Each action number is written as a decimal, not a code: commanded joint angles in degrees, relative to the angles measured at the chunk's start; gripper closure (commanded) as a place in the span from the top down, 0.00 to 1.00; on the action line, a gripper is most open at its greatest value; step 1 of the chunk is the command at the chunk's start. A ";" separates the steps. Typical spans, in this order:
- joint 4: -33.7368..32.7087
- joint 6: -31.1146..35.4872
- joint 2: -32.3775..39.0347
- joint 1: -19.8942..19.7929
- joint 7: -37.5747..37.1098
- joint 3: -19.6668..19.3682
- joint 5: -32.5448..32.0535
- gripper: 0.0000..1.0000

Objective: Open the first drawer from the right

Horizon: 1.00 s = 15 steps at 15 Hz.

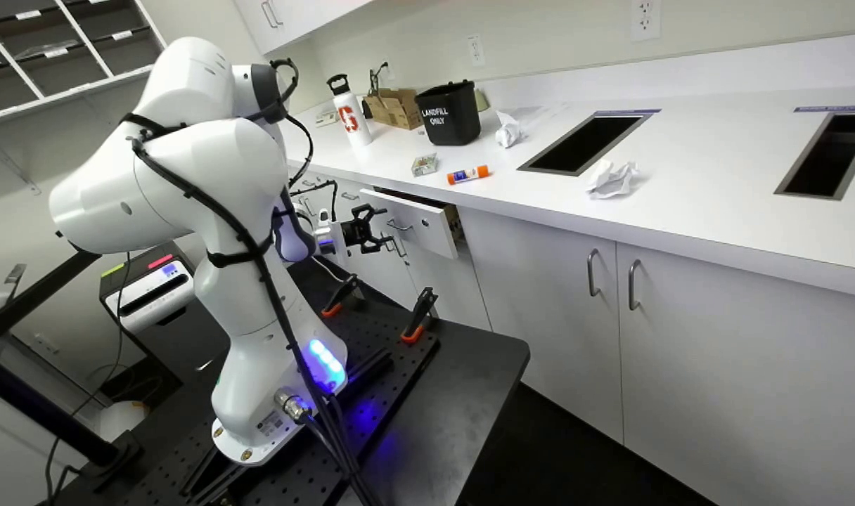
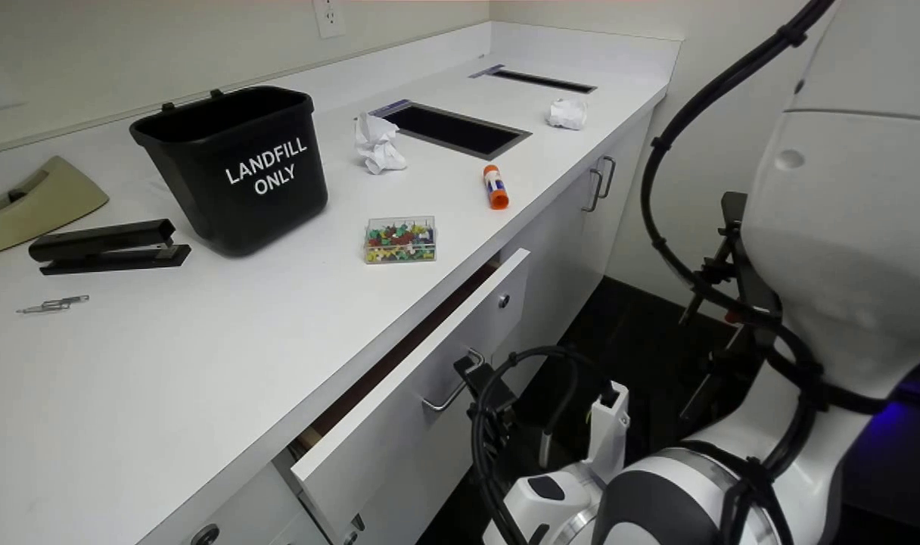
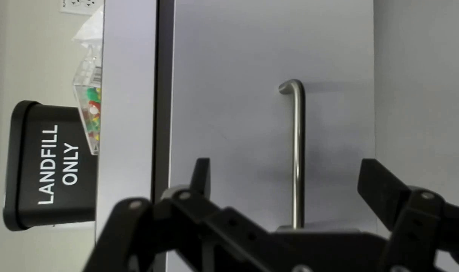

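Note:
The drawer has a flat white front, seen in an exterior view (image 1: 420,221), in an exterior view (image 2: 399,439) and in the wrist view (image 3: 233,94). It stands partly out from under the counter, with a dark gap above its front. Its silver bar handle (image 3: 299,151) also shows in both exterior views (image 1: 399,225) (image 2: 446,397). My gripper (image 3: 286,166) is open in front of the drawer, with the handle between its spread fingers in the wrist view. Neither finger is closed on the handle. The gripper also shows in both exterior views (image 1: 384,226) (image 2: 490,390).
The white counter (image 2: 278,363) overhangs the drawer. On it are a black bin (image 2: 248,174), a box of pins (image 2: 401,240), a glue stick (image 2: 495,187), crumpled paper (image 1: 612,179) and a stapler (image 2: 108,246). Cabinet doors (image 1: 547,295) stand beside the drawer.

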<state>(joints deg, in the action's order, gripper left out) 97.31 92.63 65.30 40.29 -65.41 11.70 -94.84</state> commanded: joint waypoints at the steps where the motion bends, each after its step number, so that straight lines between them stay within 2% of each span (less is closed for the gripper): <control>1: -0.78 -1.12 0.86 -1.24 0.16 1.28 -1.24 1.00; 4: -1.34 -1.24 1.21 -1.16 0.18 1.23 -1.32 1.00; 10: -4.16 -6.86 4.55 1.50 0.88 0.04 -5.17 1.00; 15: -7.18 -9.21 7.72 1.10 0.89 0.34 -6.84 1.00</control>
<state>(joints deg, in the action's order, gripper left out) 93.14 86.11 70.61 41.48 -65.38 11.71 -100.56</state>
